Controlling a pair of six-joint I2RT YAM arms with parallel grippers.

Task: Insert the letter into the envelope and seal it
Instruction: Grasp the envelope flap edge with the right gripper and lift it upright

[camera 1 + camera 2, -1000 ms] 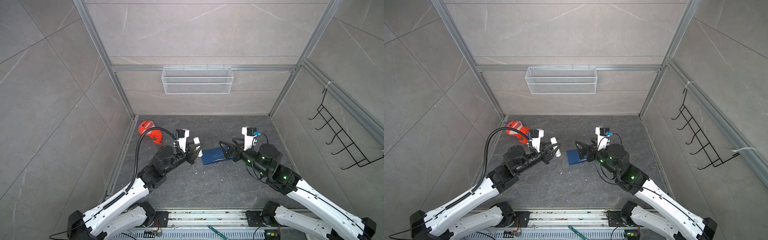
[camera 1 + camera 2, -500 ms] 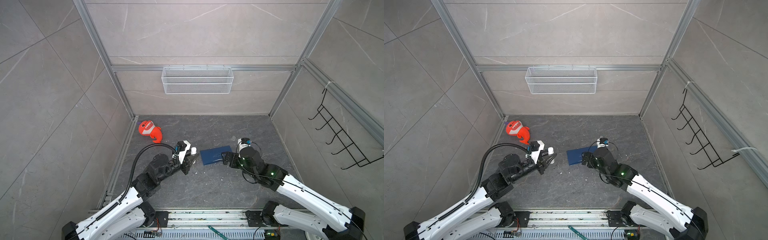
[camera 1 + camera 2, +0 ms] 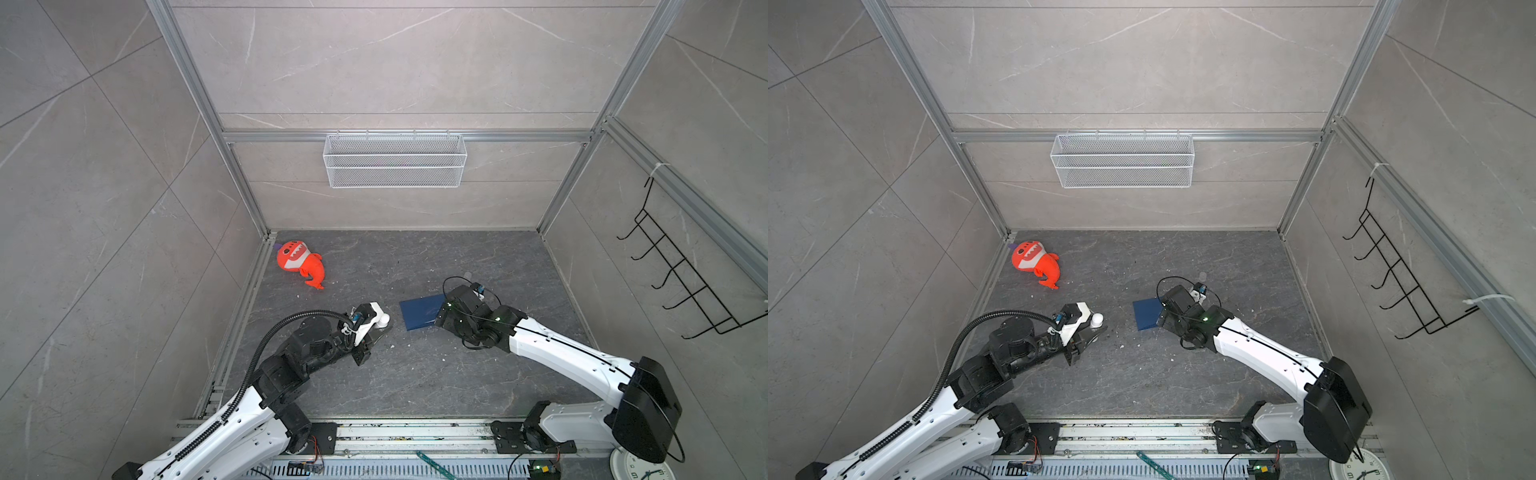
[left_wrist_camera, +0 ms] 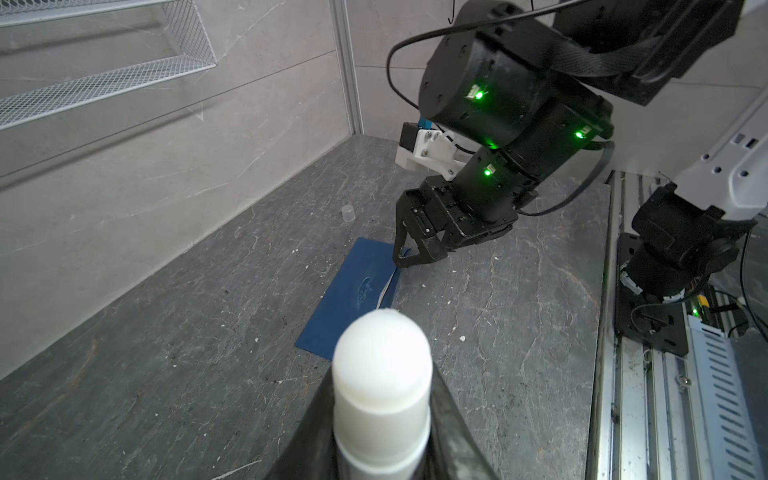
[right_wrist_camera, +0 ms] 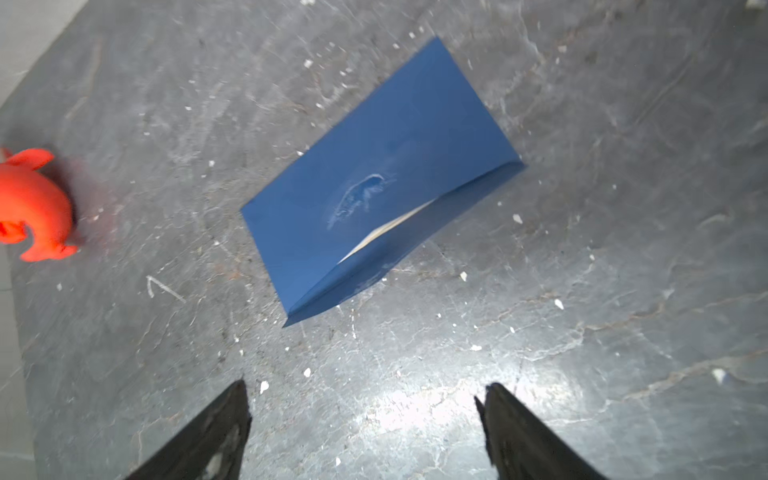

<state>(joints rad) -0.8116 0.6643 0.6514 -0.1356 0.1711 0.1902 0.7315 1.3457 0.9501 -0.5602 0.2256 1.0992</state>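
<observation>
Dark navy rectangular paper envelope (image 3: 422,316) (image 5: 374,178): flat on the dark grey stone-look desk (image 3: 415,374), centre-right, place unchanged from a second ago.
Tan paper letter (image 5: 386,230): inside, only a pale sliver showing at the flap edge.
Right hand (image 5: 365,384): released, jaws apart, now low at the envelope's right edge.
Left hand (image 4: 382,399): clenched on a white cylindrical glue stick (image 4: 380,353), drawn back slightly, bare desk between it and the envelope.
Front of desk open.
Orange plush shark (image 3: 299,264): back-left corner.
Small clear cap (image 4: 348,212): behind the envelope.

An orange plush shark toy (image 3: 300,263) lies on the grey stone surface (image 3: 415,374), far left; a white wire-mesh basket (image 3: 395,160) hangs behind.
</observation>
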